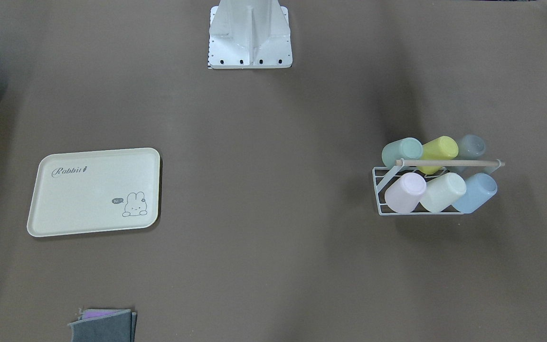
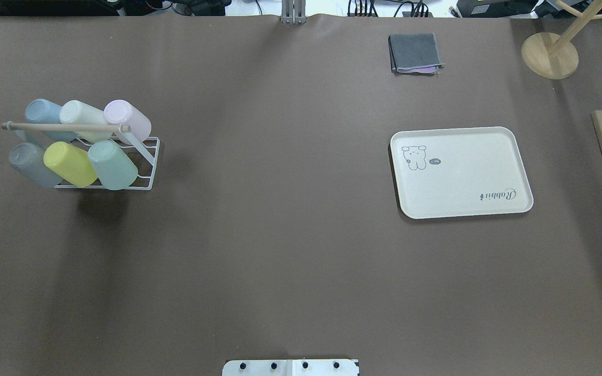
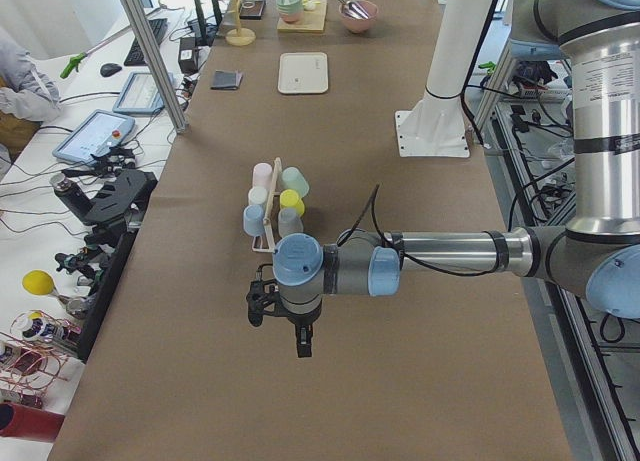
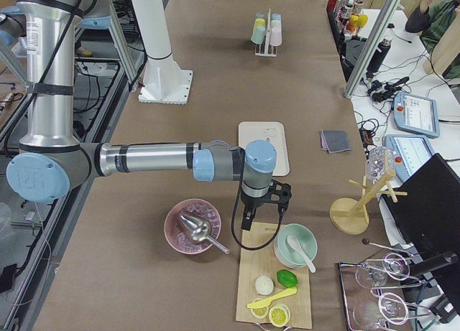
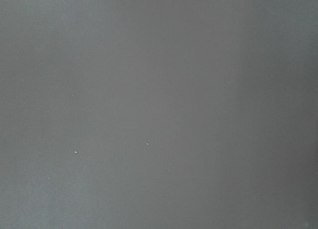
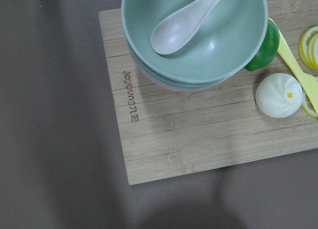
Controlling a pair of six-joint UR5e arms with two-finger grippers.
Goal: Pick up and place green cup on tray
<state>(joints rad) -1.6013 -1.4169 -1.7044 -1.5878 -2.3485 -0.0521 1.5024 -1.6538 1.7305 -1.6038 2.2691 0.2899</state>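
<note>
We'd steer the left end effector (image 3: 292, 333), wide open, squarely onto the small mint-green plastic cup (image 2: 113, 164).

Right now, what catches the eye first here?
A white wire rack holding six tilted pastel cups stands on the robot's left side of the table; the green cup sits in its near row, at the end toward the table's middle. On the right side lies the cream tray, nothing on it.
</note>
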